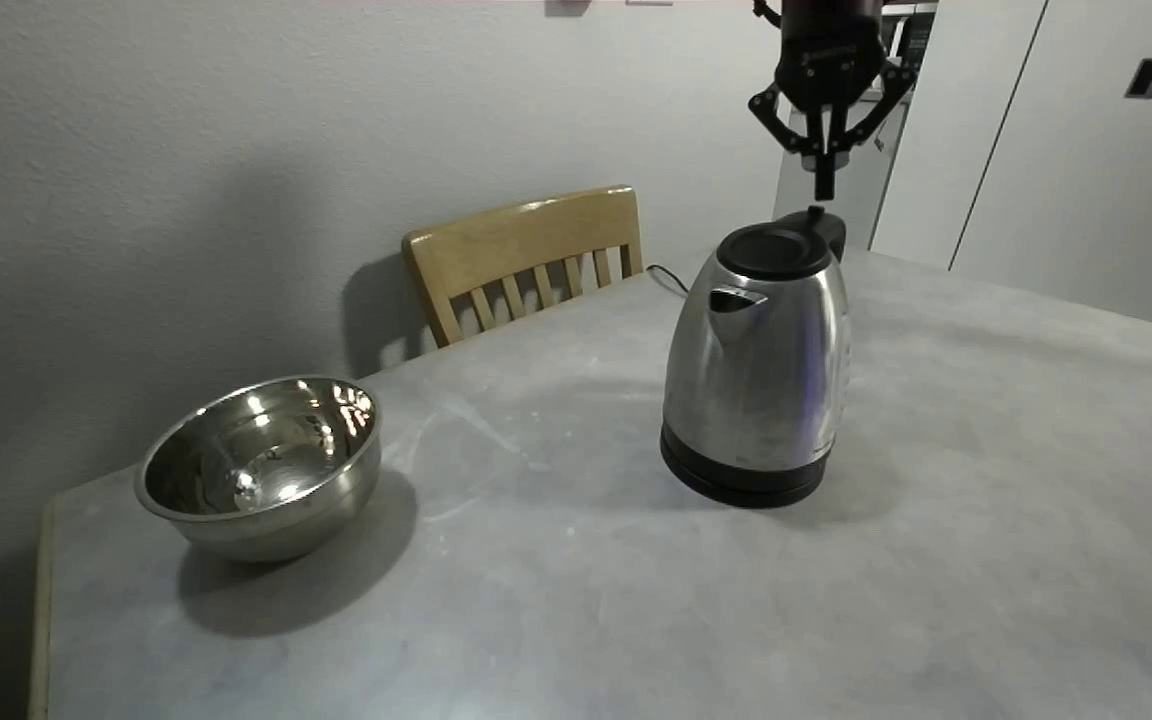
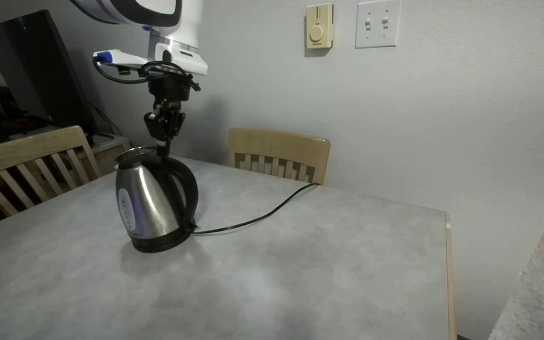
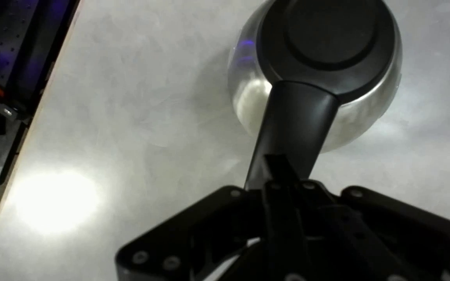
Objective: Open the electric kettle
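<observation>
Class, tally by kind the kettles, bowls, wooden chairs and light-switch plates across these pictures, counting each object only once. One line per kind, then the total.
Electric kettle: 1
Steel bowl: 1
Wooden chairs: 2
Light-switch plate: 1
Total: 5

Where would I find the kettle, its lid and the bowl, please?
Kettle (image 1: 758, 375): in an exterior view, steel body.
Lid (image 3: 331, 35): in the wrist view, round centre.
Bowl (image 1: 261, 465): in an exterior view, inner surface.
</observation>
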You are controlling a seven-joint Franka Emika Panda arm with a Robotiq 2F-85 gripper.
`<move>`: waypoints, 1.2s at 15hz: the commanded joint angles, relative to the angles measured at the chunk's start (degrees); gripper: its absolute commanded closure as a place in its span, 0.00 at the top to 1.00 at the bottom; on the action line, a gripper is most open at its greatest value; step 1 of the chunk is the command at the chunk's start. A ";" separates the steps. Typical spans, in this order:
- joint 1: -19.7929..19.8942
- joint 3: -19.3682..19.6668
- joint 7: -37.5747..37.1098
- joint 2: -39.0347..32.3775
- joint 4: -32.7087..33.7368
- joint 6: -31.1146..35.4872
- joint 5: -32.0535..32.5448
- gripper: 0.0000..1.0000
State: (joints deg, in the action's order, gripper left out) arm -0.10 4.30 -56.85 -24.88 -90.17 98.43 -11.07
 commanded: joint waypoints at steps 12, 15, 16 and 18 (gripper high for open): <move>0.59 0.13 -1.43 -5.42 6.23 -7.75 -1.15 0.00; 0.74 0.19 -1.61 -6.72 7.53 -9.11 -1.30 0.00; 0.80 0.18 -1.67 -6.92 7.73 -9.60 -1.44 0.00; 0.89 0.19 -1.66 -7.50 8.33 -10.16 -1.57 0.00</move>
State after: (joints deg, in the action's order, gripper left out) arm 0.27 4.46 -58.15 -29.69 -84.22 90.08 -11.29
